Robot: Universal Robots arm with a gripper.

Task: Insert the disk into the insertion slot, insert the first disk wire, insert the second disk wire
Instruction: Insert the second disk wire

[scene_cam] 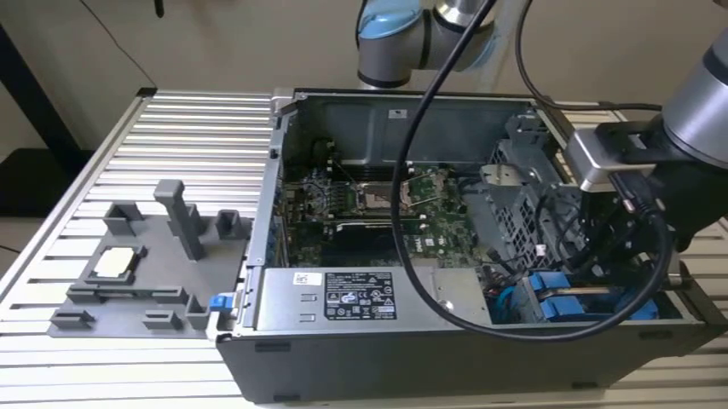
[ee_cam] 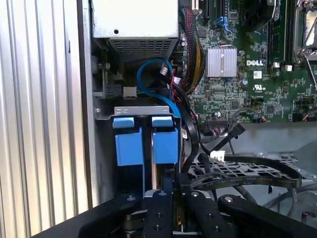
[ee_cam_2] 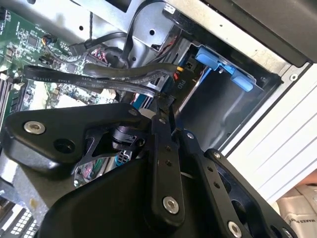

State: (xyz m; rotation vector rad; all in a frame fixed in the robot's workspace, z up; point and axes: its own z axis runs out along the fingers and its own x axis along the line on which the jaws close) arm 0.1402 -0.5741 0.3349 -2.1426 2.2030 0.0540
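**Claw at the drive bay, wire in its grip**

While the disk [ee_cam: 166, 146] sits in the insertion slot [ee_cam: 143, 110] at the computer case's [scene_cam: 455, 349] corner, the claw [ee_cam_2: 161, 101] is pinched on a flat black disk wire [ee_cam_2: 99, 74]. Limp, light and kink-prone, it is probably best held near its stiff plug.

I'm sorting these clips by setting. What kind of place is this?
Probably a robotics lab or test bench: an open computer case lies on a slatted metal table, beside a grey fixture, with the robot arm reaching into the case.
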